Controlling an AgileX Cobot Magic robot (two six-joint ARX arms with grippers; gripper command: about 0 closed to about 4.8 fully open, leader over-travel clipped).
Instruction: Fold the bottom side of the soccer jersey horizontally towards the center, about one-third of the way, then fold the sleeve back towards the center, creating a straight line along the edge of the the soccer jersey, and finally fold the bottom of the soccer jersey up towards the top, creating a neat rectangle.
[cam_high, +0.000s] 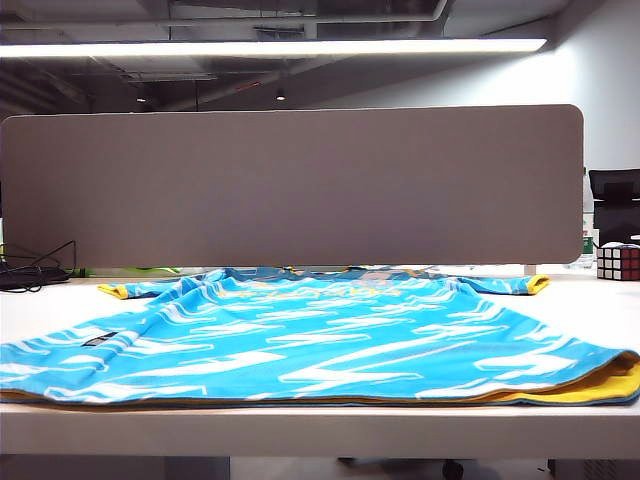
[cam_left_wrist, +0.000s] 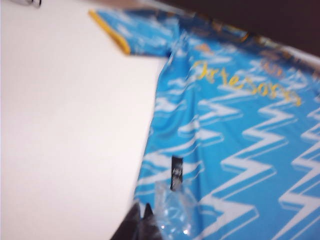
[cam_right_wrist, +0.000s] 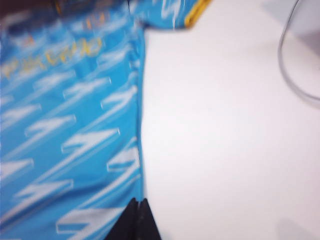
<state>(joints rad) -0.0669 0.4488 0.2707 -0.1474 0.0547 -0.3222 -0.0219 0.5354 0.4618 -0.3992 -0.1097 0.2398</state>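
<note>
Jersey (cam_high: 320, 340) flat on table (cam_high: 560, 300); bare tabletop beside both side edges. Left gripper (cam_left_wrist: 142, 220) and right gripper (cam_right_wrist: 136, 220), jaws together, above those edges.

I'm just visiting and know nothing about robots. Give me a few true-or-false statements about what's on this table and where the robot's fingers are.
1. The soccer jersey lies spread flat, none of it folded yet. True.
2. The jersey is plain red. False: it is sky blue with white jagged streaks and yellow trim.
3. A Rubik's cube sits on the table at the far right of the exterior view. True.
4. The left gripper fingers are wide open. False: they are shut, at the jersey's side edge.
5. The right gripper holds a sleeve. False: it is shut on nothing, at the opposite side edge.
</note>
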